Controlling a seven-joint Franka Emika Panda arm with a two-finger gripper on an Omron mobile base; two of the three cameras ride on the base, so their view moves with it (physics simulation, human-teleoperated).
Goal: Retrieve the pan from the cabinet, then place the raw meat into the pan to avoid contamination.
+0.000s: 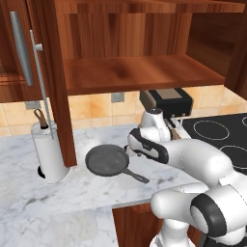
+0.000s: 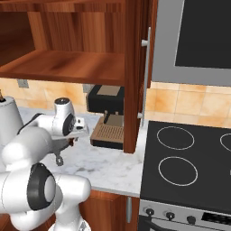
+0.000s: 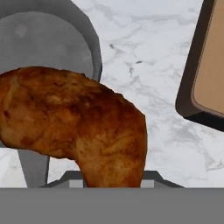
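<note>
Kitchen scene, three views. The end effector [image 3: 111,181] is closing partway on the raw meat [image 3: 74,127], which is looming large at the left and centre of the hand view. Behind the meat, the pan [image 1: 107,160] is lying flat on the white marbled counter [image 1: 29,202] — at centre in the left base view, handle pointing toward the lower right. The arm's wrist [image 1: 154,128] is reaching in just to the right of the pan.

A white cylindrical canister [image 1: 49,152] is standing at the left of that view, near the pan but apart from it. A dark coffee machine [image 2: 107,115] with a tan drip tray is sitting at the back of the counter at centre in the right base view; its tray corner is showing at the right edge of the hand view.

Above, the cabinet [image 1: 140,72] is standing open, its wooden shelf bare; a door edge with a silver bar handle [image 2: 145,76] is hanging down beside the coffee machine. A black cooktop [image 2: 185,162] is occupying the lower right — tan tiles are lining the wall behind.
</note>
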